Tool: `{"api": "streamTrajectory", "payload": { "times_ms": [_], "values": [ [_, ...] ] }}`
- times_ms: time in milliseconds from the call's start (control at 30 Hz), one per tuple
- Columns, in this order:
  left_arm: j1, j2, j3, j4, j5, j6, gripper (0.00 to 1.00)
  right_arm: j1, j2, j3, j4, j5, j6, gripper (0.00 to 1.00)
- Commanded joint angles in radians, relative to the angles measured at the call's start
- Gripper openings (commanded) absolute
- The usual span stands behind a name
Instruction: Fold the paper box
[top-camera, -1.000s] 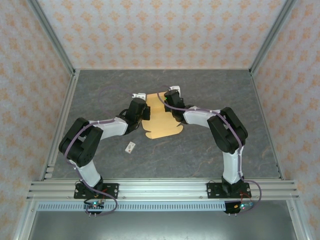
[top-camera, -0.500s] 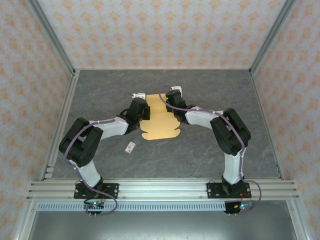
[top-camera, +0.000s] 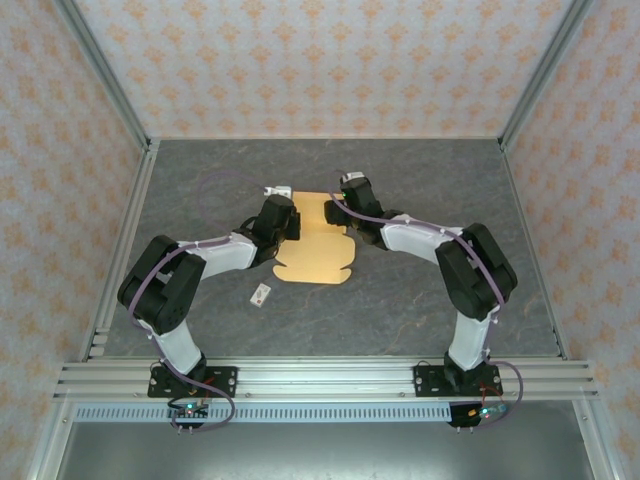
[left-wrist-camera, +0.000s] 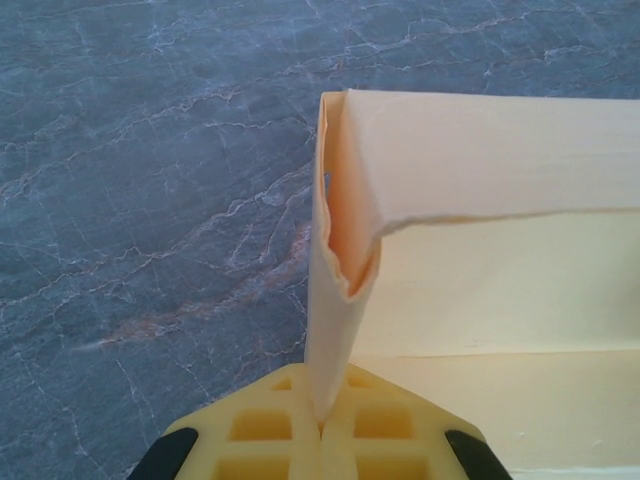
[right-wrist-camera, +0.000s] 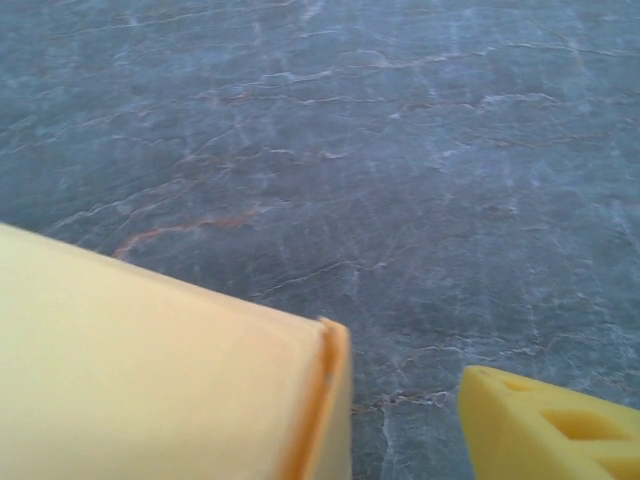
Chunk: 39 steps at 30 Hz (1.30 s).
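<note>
The paper box (top-camera: 315, 255) is orange-tan, the table (top-camera: 400, 300) grey marbled.

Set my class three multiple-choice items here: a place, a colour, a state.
1. The white tag lies: A on the paper box; B on the table, apart, on the box's left; C under the right arm.
2. The table is: A white; B green; C dark grey.
3. The left claw is: A open; B shut on the box's flap; C gripping the tag.
Key: 1B, bare table separates tag and box; 2C, grey marbled surface; 3B, it pinches the raised flap.
</note>
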Motion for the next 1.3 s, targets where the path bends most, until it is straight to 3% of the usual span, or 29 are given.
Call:
{"api": "streamTrajectory", "payload": {
  "times_ms": [0, 267, 467, 667, 733, 1067, 1267],
  "values": [
    [-0.011, 0.016, 0.041, -0.030, -0.034, -0.011, 0.00, -0.003, -0.054, -0.015, -0.007, -0.075, 0.003, 0.77],
    [-0.012, 0.019, 0.090, -0.136, -0.060, -0.011, 0.00, -0.003, -0.160, -0.062, -0.068, -0.113, -0.009, 0.90],
    [-0.004, 0.005, 0.195, -0.397, -0.045, 0.020, 0.00, -0.003, -0.340, -0.142, -0.135, -0.135, 0.005, 0.92],
    [0.068, -0.013, 0.291, -0.655, 0.235, 0.050, 0.00, -0.003, -0.515, -0.232, -0.184, -0.101, 0.038, 0.92],
    [0.077, -0.005, 0.337, -0.754, 0.267, 0.088, 0.00, -0.003, -0.550, -0.238, -0.217, -0.098, 0.039, 0.92],
    [0.082, 0.077, 0.501, -1.104, 0.269, 0.215, 0.00, -0.002, -0.642, -0.283, -0.258, -0.096, 0.053, 0.92],
    [0.081, 0.159, 0.594, -1.206, 0.262, 0.247, 0.00, -0.002, -0.642, -0.309, -0.244, -0.090, 0.045, 0.92]
  ]
}}
